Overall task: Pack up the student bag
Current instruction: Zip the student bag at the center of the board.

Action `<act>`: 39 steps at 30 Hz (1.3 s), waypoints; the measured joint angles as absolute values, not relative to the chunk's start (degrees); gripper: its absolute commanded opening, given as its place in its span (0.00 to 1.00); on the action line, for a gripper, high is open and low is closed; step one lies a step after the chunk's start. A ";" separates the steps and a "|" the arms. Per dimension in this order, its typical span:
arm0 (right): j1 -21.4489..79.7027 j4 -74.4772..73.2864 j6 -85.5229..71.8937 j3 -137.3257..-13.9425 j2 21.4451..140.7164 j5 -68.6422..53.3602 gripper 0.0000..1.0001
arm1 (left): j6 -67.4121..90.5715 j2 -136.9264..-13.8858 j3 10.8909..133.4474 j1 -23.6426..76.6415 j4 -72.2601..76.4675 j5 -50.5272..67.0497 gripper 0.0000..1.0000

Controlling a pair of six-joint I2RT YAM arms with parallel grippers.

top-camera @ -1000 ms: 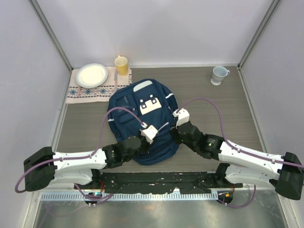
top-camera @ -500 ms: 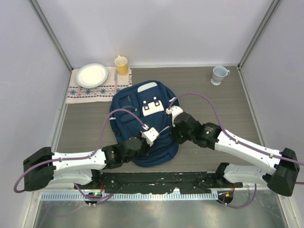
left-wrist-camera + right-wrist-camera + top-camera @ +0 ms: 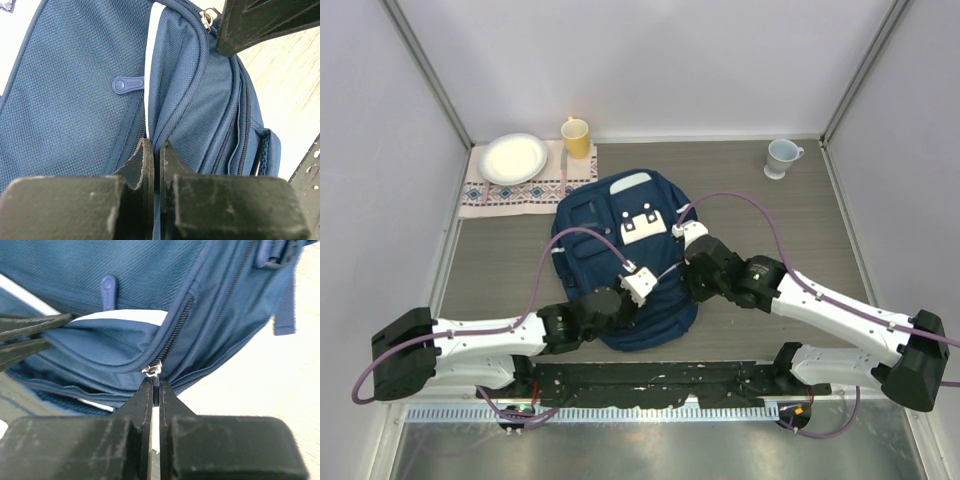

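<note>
- I'm watching the left claw pinching a fabric fold of the student bag, which is lying directly beneath and ahead of it.
- The right claw is clamping the zipper pull at its tips.

White arms, black joints, looping purple cables.

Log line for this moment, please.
left tool: shut on student bag fabric | right tool: shut on zipper pull | student bag: front side up
</note>
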State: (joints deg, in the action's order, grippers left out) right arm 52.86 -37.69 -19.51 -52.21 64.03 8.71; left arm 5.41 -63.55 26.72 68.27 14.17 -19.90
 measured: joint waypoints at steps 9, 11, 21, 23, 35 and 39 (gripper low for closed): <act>55.40 -33.12 -16.53 -50.22 64.38 22.57 0.01 | 4.99 -62.81 26.98 68.01 14.87 -19.16 0.00; 55.46 -29.98 -13.82 -48.31 62.98 23.09 0.01 | 4.75 -62.61 26.96 67.83 14.87 -18.83 0.00; 55.16 -14.85 -1.02 -39.24 58.89 23.94 0.01 | 3.49 -62.57 26.94 67.46 14.83 -17.34 0.00; 55.05 -11.03 0.60 -37.54 58.89 24.75 0.01 | 3.05 -62.57 26.92 67.26 14.85 -17.04 0.00; 53.84 7.03 11.31 -30.17 60.36 24.49 0.01 | 2.07 -63.24 26.76 66.85 15.44 -17.19 0.00; 52.84 1.48 9.13 -31.24 58.70 20.99 0.01 | 1.23 -63.92 26.79 67.66 15.14 -16.78 0.00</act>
